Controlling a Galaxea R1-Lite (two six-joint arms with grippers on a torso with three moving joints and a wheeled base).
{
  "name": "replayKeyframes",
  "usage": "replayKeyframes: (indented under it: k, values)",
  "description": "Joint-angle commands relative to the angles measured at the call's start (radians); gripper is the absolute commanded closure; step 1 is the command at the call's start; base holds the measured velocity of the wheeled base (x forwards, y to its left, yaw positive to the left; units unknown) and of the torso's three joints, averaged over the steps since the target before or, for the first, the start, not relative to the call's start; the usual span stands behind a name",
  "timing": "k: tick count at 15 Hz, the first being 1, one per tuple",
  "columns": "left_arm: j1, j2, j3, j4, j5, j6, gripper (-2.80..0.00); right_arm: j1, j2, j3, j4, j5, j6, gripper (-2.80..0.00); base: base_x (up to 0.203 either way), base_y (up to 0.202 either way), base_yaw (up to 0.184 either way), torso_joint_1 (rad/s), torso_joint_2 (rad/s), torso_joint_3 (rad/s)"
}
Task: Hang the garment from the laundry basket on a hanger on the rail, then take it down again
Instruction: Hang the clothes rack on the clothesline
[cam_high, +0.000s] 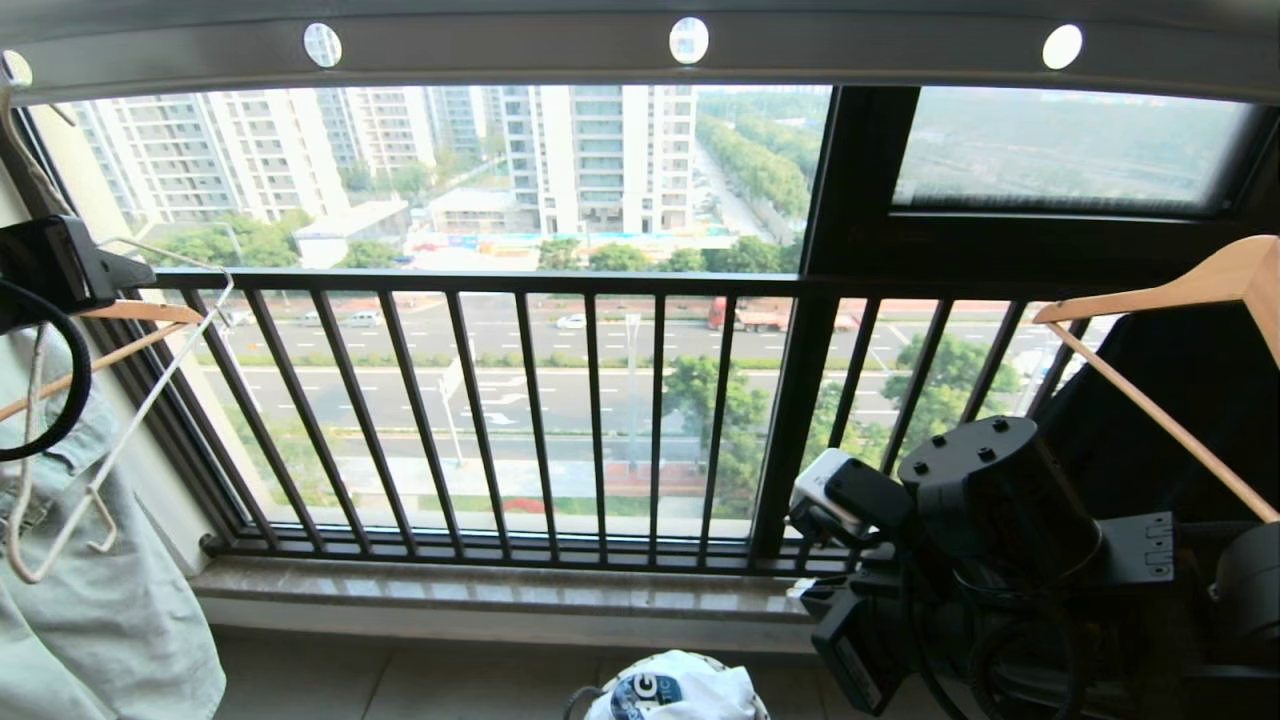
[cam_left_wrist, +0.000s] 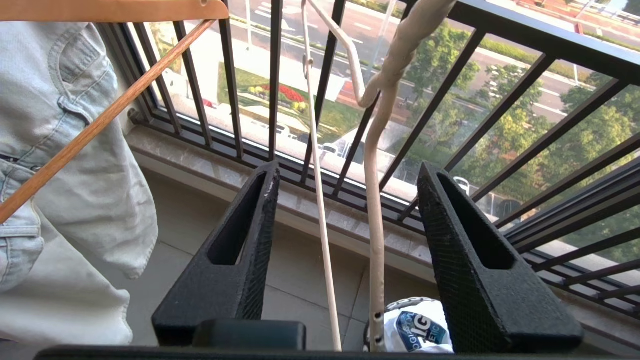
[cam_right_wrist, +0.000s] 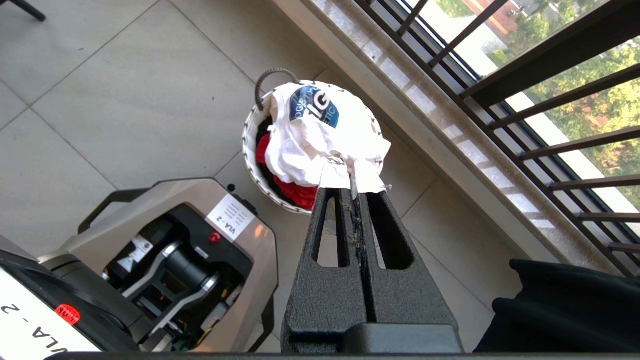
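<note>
Left tool (cam_left_wrist: 350, 250) wide around cream hanger (cam_left_wrist: 375, 200), right tool (cam_right_wrist: 357, 200) pressed closed, empty, above white T-shirt (cam_right_wrist: 320, 135)

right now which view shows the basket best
Right wrist view: the basket shows its woven rim, handle and T-shirt from above. The head view catches only its top at the bottom edge; the left wrist view a sliver.

A black barred window railing (cam_high: 520, 420) spans the balcony front, daylight pouring through it. Below the railing runs a pale stone sill (cam_high: 500, 590), and below that lies a floor of large grey tiles (cam_right_wrist: 100, 100). Beyond the railing stand white apartment towers (cam_high: 600, 150), a wide road (cam_high: 560, 390) and green trees (cam_high: 720, 410).
</note>
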Motion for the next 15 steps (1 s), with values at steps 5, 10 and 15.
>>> replayKeyframes:
  k: [5,10,15]
  values:
    - [-0.001,-0.026,-0.004,0.004,0.000,-0.001,-2.80,0.000,0.000,0.000,-0.001,-0.001,-0.001,0.00,0.000,0.000,0.000,0.000,0.00,0.000]
    - [-0.027,-0.114,-0.096,0.270,-0.021,0.008,-2.80,0.000,-0.003,0.000,-0.001,-0.001,-0.001,0.00,0.000,0.000,0.000,0.000,0.00,0.000]
    - [-0.064,-0.262,-0.121,0.400,-0.197,0.021,0.00,0.000,-0.021,0.011,-0.001,-0.001,0.000,0.00,0.000,0.000,0.000,0.000,0.00,0.000]
